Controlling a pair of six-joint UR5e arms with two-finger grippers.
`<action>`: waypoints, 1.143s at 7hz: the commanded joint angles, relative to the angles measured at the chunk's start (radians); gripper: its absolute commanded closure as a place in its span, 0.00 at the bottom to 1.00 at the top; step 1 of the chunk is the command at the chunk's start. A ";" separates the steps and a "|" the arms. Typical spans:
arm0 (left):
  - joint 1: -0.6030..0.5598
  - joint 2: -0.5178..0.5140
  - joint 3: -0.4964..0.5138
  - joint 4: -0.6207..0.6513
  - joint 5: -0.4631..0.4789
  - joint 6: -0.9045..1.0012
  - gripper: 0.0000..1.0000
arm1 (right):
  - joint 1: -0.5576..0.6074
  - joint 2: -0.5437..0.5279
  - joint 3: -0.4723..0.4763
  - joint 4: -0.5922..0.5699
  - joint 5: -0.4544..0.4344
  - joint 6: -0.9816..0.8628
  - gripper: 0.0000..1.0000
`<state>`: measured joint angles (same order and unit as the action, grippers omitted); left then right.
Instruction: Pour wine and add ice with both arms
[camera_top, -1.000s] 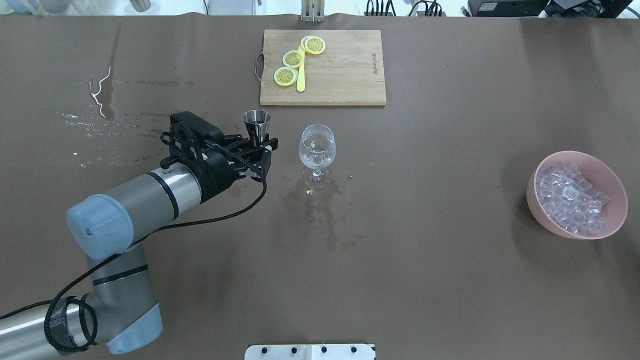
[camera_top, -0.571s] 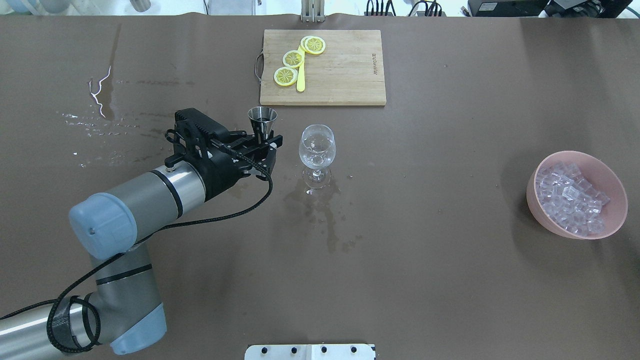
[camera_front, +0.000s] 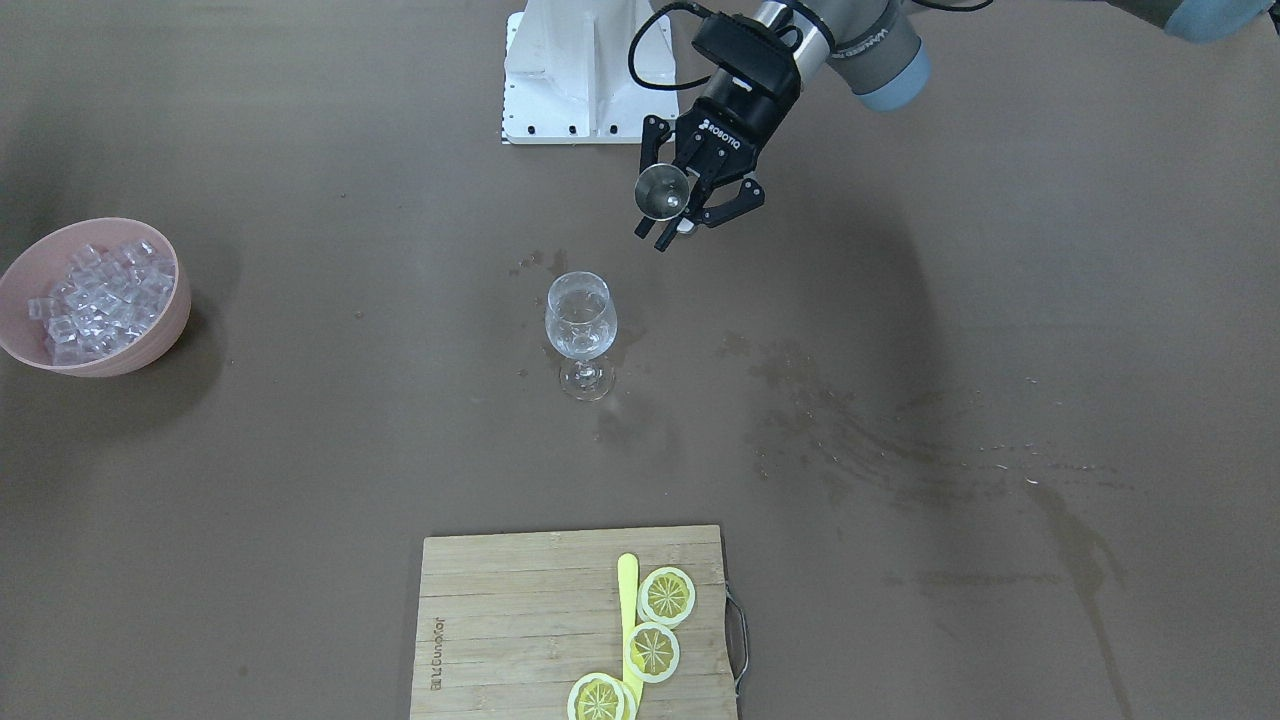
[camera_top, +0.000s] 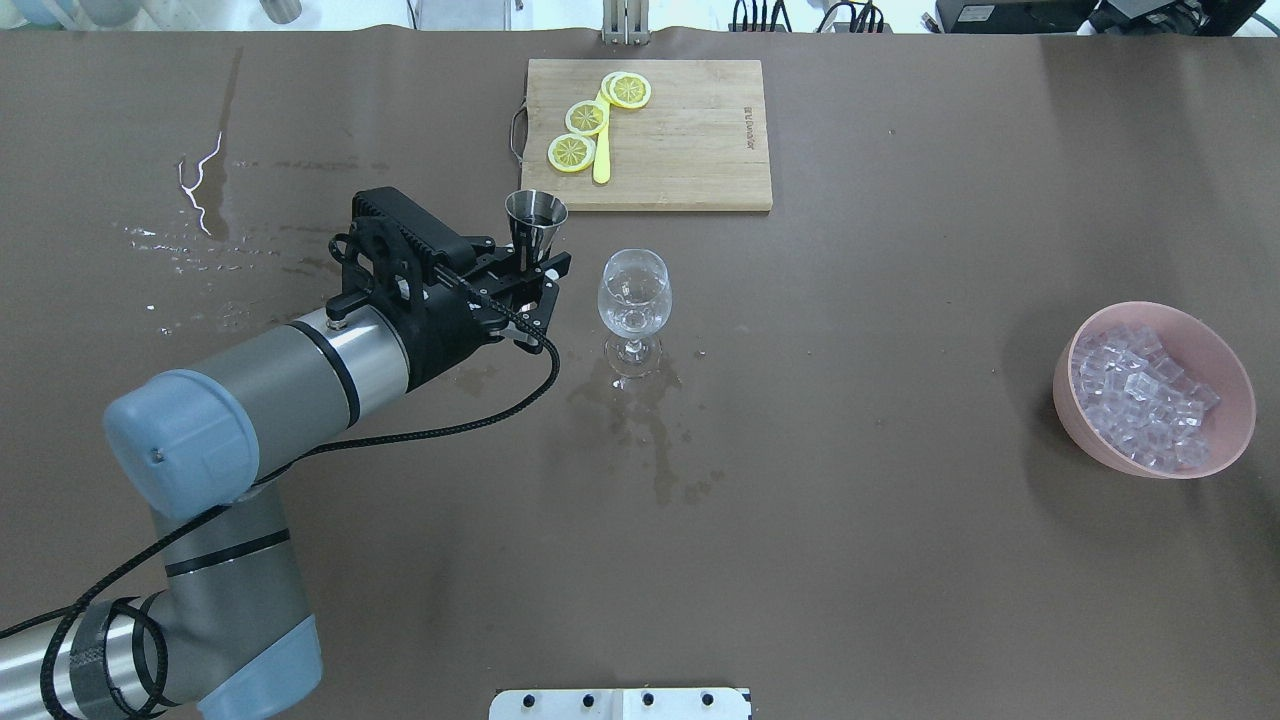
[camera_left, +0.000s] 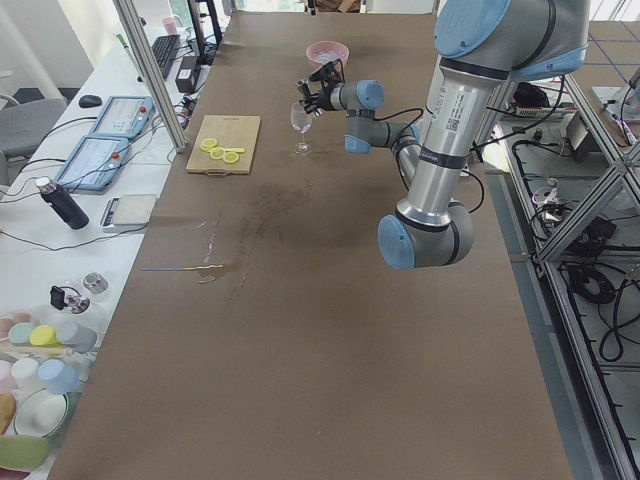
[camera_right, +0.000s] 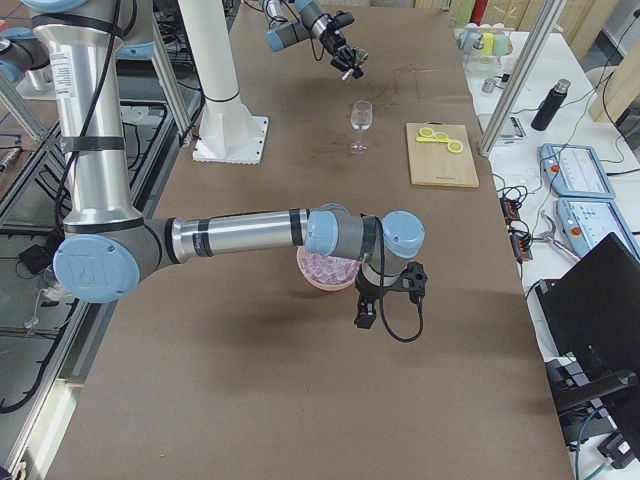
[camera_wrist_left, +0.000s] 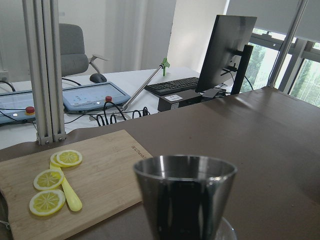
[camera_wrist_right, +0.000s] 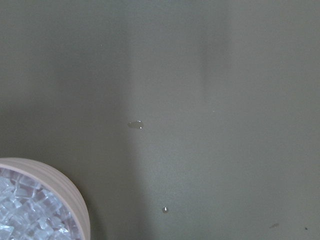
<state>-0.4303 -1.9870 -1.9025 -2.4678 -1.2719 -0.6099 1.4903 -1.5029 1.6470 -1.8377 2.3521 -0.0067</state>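
Note:
My left gripper is shut on a steel jigger and holds it upright above the table, just left of the wine glass. The left wrist view does not show if there is liquid in the jigger. In the front view the gripper and jigger hang behind the glass. The ice fills a pink bowl at the far right. My right gripper shows only in the exterior right view, beside the bowl; it is open.
A wooden cutting board with four lemon slices and a yellow stick lies beyond the glass. Wet spill marks spread in front of the glass and at the far left. The white base block is at the robot's edge.
My left gripper has lifted the jigger and carried it a little further away and rightward, nearer the glass. The glass and bowl have not moved.

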 joint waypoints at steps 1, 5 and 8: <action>0.005 -0.009 0.002 0.088 -0.003 0.018 1.00 | -0.001 0.001 -0.001 0.000 0.009 0.001 0.00; 0.008 -0.084 0.000 0.242 -0.007 0.016 1.00 | -0.012 0.024 -0.036 0.000 0.009 0.002 0.00; 0.010 -0.125 -0.026 0.416 -0.009 0.016 1.00 | -0.015 0.029 -0.049 0.000 0.009 0.010 0.00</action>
<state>-0.4207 -2.0894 -1.9190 -2.1222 -1.2804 -0.5937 1.4764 -1.4755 1.6020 -1.8377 2.3608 0.0021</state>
